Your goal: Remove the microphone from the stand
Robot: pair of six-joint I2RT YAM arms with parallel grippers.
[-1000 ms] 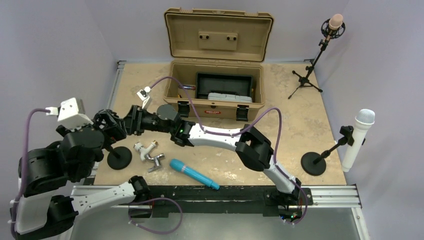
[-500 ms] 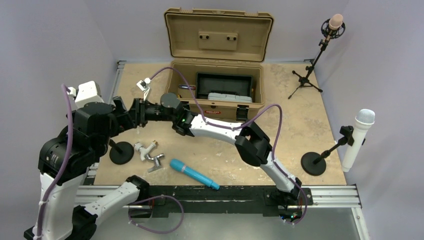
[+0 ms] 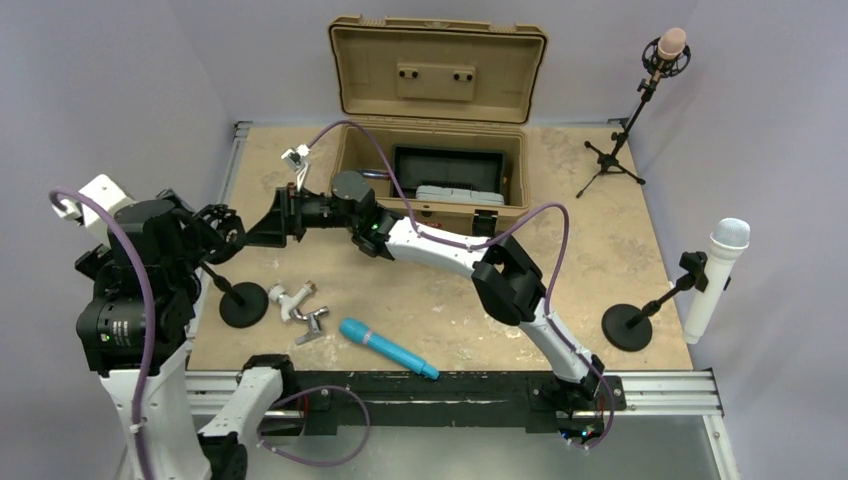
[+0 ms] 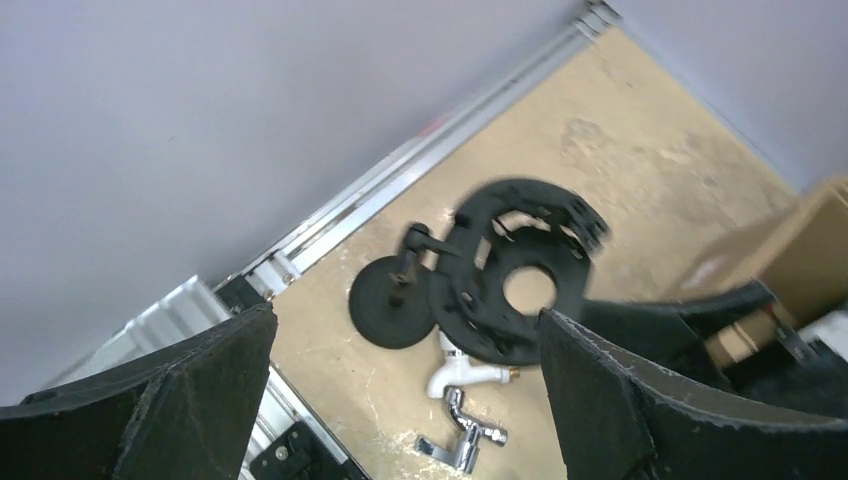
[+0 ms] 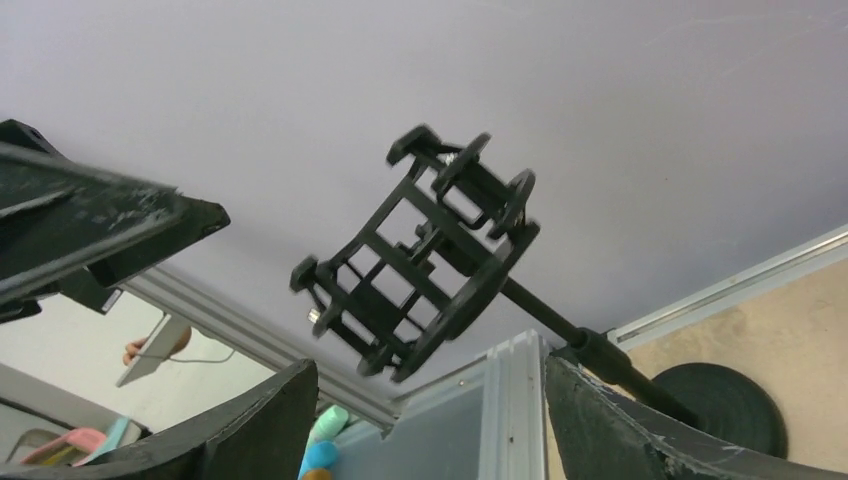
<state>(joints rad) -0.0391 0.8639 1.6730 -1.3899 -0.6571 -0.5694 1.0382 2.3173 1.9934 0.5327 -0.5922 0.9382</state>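
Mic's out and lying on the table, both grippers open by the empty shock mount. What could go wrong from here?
1. The shock mount sits just ahead of the right gripper and its open fingers; pulling back may hook the cage and tip the stand on its small round base.
2. The left gripper faces the same mount, so the arms might clash.
3. The teal microphone lies loose on the table; a sweeping arm might knock it off.

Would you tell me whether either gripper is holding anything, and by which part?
Nothing is held: the left gripper and right gripper are both open, and the empty shock mount sits between their fingers, apparently untouched.
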